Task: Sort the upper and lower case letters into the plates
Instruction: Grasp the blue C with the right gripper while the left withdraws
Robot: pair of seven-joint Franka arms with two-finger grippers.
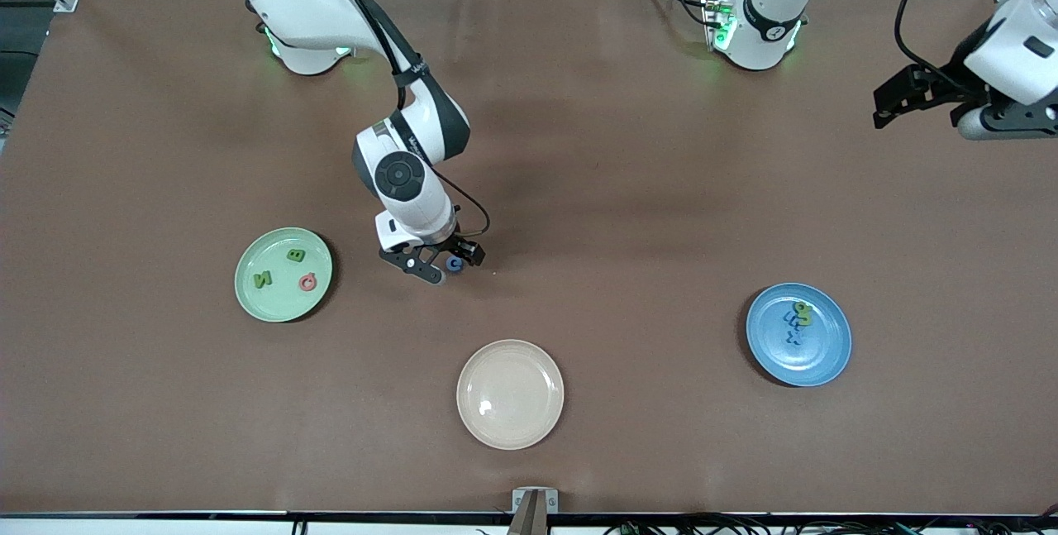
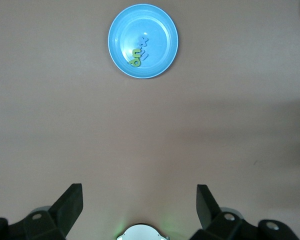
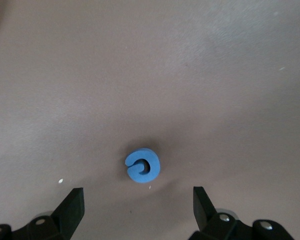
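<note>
Nearest the front camera sat the beige plate (image 1: 510, 394), bare and no part of the sort. Farther back, toward the left arm's end, the blue plate (image 1: 798, 335) held a small heap of letters (image 1: 798, 316), green and blue, overlapping. Toward the right arm's end the mint plate (image 1: 283, 274) held three letters: green N (image 1: 264, 279), green B (image 1: 295, 255), pink-red Q (image 1: 307, 282), each apart from the others.

One piece was left on the table: the blue letter (image 3: 143, 165), a curled shape (G or e, could not tell which), lying flat between the mint plate and table centre. The right gripper (image 1: 436, 263) was low over it, fingers wide apart with the letter in the gap between them, nothing gripped yet as far as the views showed. The left gripper (image 1: 913, 101) hung high over the left arm's end of the table, waiting, fingers fully spread and empty.

Handling, as a guess: the letter looked light, chunky, probably foam or soft plastic, not fragile but small enough to skid or flip if nudged. Best hold seemed across its outer rounded sides, fingers straddling the whole piece, pinched low near the table.

Hard to make out: the count and case of the heaped letters on the blue plate, and whether the right fingertips touched the table. The right arm's wrist hid part of the letter in the front view.
</note>
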